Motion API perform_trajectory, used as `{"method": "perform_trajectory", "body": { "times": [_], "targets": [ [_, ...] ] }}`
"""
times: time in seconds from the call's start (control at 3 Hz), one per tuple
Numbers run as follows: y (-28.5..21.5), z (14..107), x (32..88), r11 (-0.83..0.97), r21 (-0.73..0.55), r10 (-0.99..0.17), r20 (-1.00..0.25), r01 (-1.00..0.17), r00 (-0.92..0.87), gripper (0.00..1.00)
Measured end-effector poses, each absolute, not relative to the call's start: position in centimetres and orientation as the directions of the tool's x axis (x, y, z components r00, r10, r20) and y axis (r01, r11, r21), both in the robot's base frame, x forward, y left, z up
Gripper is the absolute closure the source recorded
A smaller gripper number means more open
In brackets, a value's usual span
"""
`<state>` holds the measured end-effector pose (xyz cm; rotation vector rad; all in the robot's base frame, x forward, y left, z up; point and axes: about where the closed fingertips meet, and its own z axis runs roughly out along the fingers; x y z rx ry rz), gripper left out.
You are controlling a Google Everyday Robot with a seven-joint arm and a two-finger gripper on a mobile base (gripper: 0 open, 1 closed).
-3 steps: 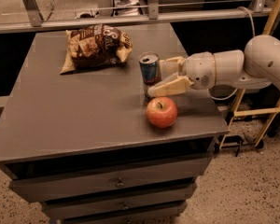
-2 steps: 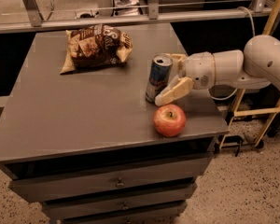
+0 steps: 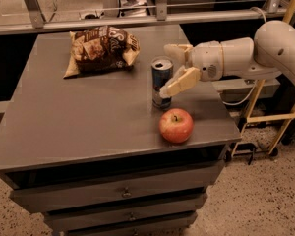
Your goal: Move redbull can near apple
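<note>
gripper by redbull can — lower jaw hides can's right side | arm — cut off at right edge

matt plastic pincer at glossy metal can

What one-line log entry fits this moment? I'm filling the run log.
gripper open, straddling redbull can | can upright, close behind apple | snack bag farther back

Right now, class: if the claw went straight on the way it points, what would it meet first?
The can: the claw reaches in from the right, pointing left, and the can stands right at its tip. The bag lies further back, probably off that line.
</note>
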<state>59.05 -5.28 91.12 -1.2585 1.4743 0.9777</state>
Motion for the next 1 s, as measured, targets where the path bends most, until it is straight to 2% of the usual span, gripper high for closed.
{"method": "perform_trajectory", "body": {
  "times": [0.33, 1.0],
  "targets": [
    [-5.2, 93.3, 59.9, 0.155, -0.017, -0.218, -0.976, -0.988, -0.017, 0.0],
    [-11.1, 99.9, 60.4, 0.224, -0.123, -0.093, -0.99, -0.967, 0.104, 0.0]
  ]
}}
